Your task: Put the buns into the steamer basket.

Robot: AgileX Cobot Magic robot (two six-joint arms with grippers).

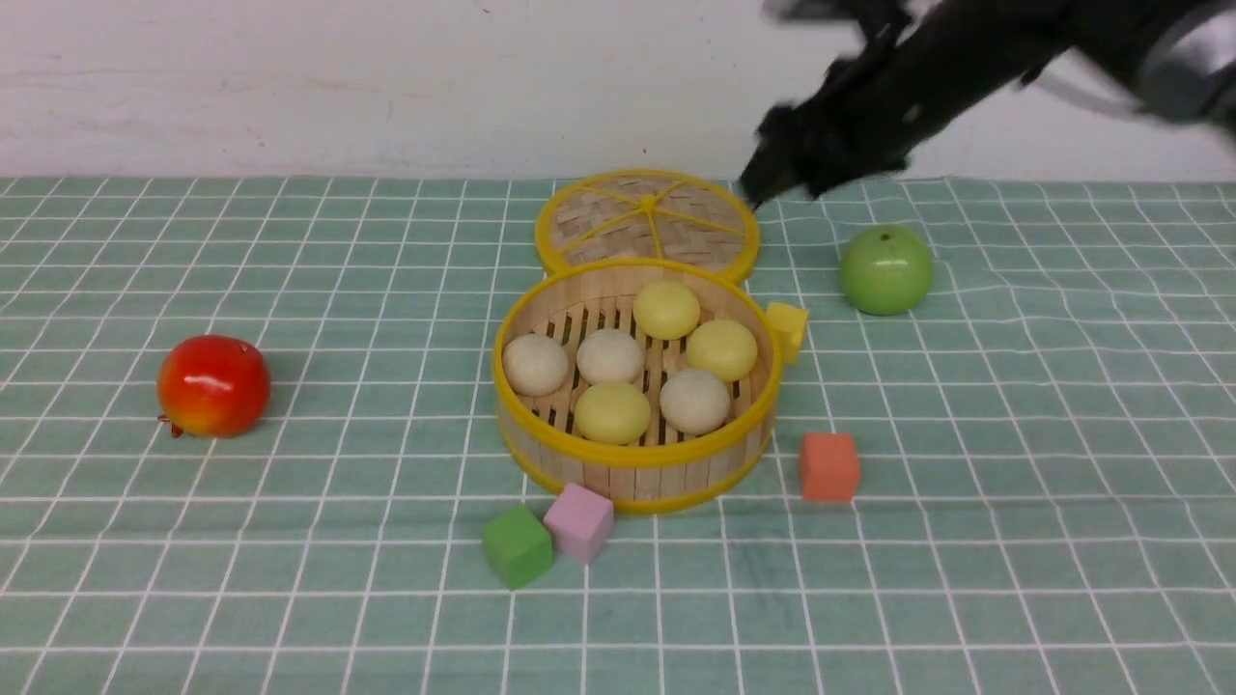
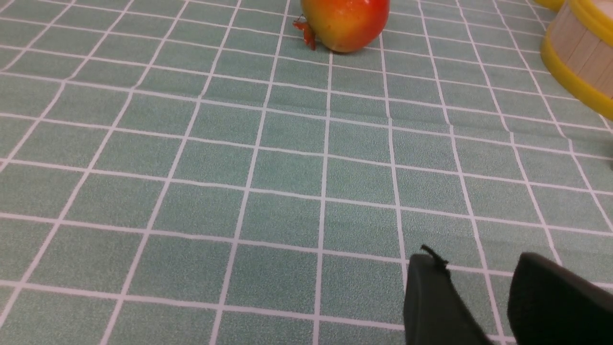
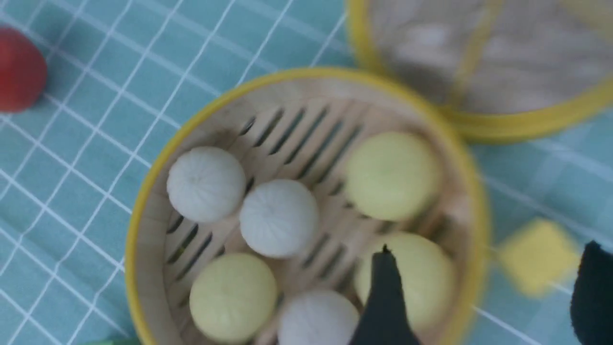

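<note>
Buns, six small smooth domed balls (image 1: 628,359), three pale yellow and three off-white, all sit inside the round light-wood slat steamer basket with yellow rims (image 1: 632,459), so we judge the loading done. They look light and firm with slick, rounded skins; we'd pinch one across its widest middle, gently, or it may squirt out. Our right gripper (image 3: 486,297) hangs above the basket's far edge, jaws spread wide and empty. Our left gripper (image 2: 483,297) waits low over the green checked surface (image 2: 191,191), jaws parted, holding nothing.
</note>
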